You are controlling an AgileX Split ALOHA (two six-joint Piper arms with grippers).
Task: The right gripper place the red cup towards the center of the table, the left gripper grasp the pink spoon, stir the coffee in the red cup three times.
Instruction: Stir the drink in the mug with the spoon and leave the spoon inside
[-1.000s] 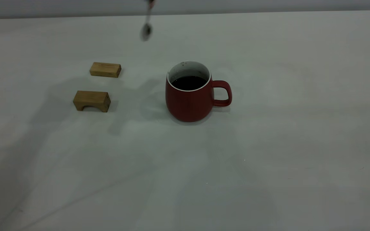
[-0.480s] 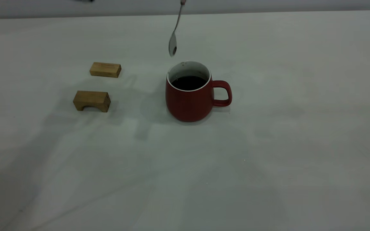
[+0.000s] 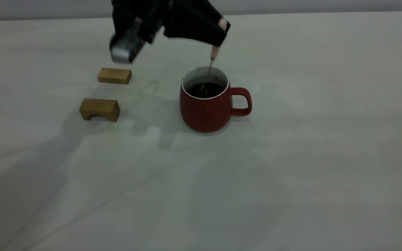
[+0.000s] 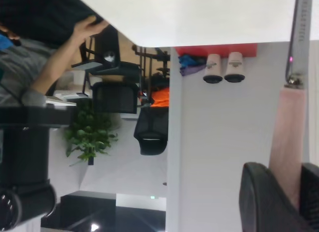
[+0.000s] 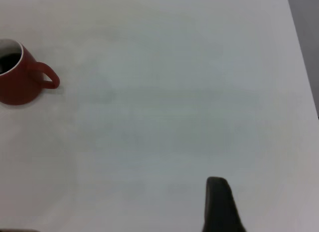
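One red cup (image 3: 206, 106) stands upright near the middle of the worktop (image 3: 326, 139), handle toward the right arm's side, with dark coffee (image 3: 205, 90) filling its lower part. The left gripper (image 3: 218, 36) hangs above the cup's far rim, its jaws pinching the pale handle of the pink spoon (image 3: 214, 52); the wrist view shows the handle (image 4: 289, 137) clamped between two black fingers (image 4: 264, 197). The grey neck slants down into the cup, and the bowl appears to sit in the liquid. Two wooden blocks (image 3: 114, 75) lie well apart from the cup on the left arm's side.

The spoon looks light, stiff and smooth, so a high grip could let it pivot when the bowl drags on ceramic; small, slow circles seem wise. The cup looks heavy enough to stay put, but its liquid could slosh.

The right gripper (image 5: 222, 204) is parked well away from the cup; I cannot tell how its jaws stand.
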